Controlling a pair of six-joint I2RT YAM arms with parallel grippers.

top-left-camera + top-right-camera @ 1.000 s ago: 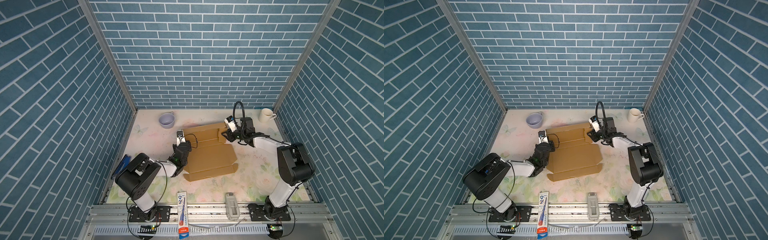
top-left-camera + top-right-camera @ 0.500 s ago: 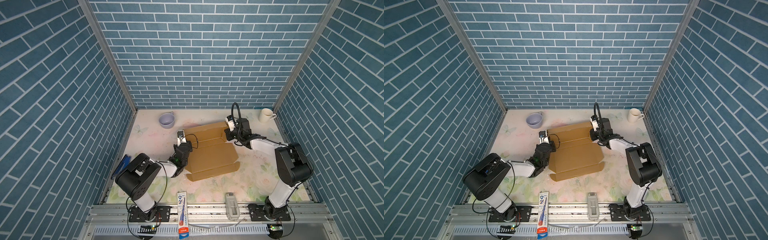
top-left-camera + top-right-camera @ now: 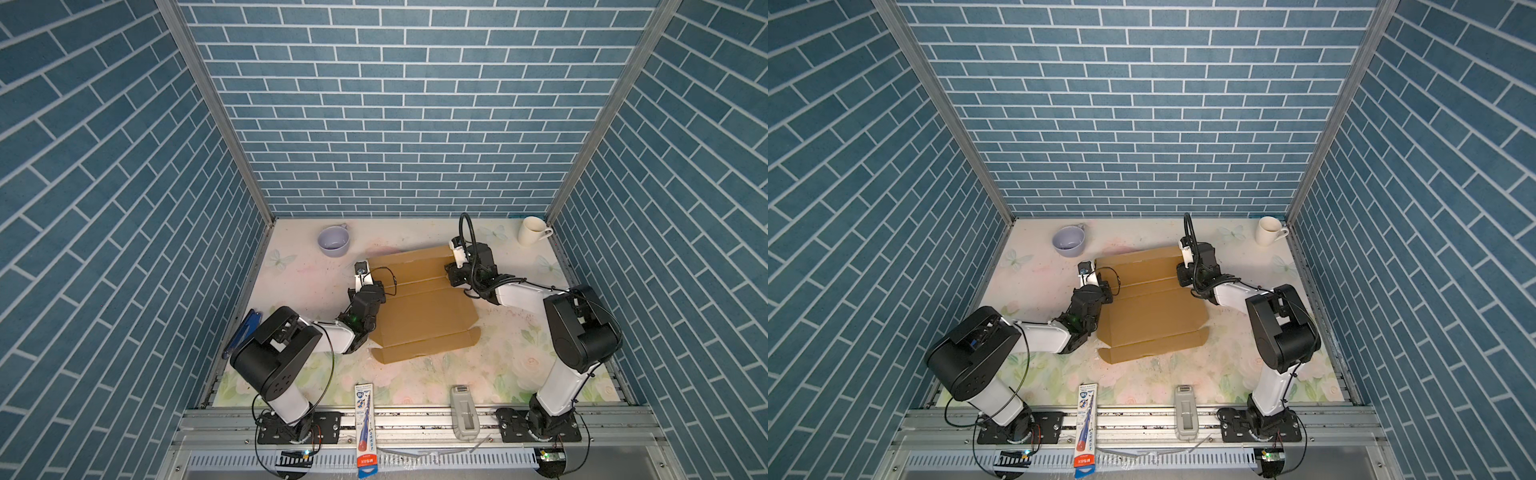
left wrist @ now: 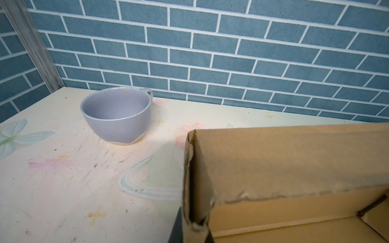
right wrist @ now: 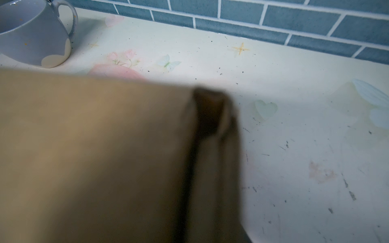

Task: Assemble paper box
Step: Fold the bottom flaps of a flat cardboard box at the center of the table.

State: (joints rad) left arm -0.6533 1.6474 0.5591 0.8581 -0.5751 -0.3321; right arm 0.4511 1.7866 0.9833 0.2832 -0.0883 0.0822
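The paper box (image 3: 419, 307) is brown cardboard, partly folded, lying mid-table in both top views (image 3: 1150, 307), with a front flap flat toward the near edge. My left gripper (image 3: 376, 286) is at the box's left side. In the left wrist view the raised left wall (image 4: 195, 168) stands between its dark fingers (image 4: 176, 227), so it is shut on it. My right gripper (image 3: 451, 276) is at the box's far right corner. The right wrist view shows only blurred cardboard (image 5: 94, 147) close in front, which hides how the jaws stand.
A lavender cup (image 3: 333, 242) stands at the back left and a white mug (image 3: 533, 230) in the back right corner. A blue object (image 3: 243, 332) lies by the left wall. A printed package (image 3: 365, 419) and a grey device (image 3: 463, 409) sit at the front rail.
The box's outline looks much the same as a second ago. My right gripper shifted slightly toward the box's far right corner. The left arm kept still.
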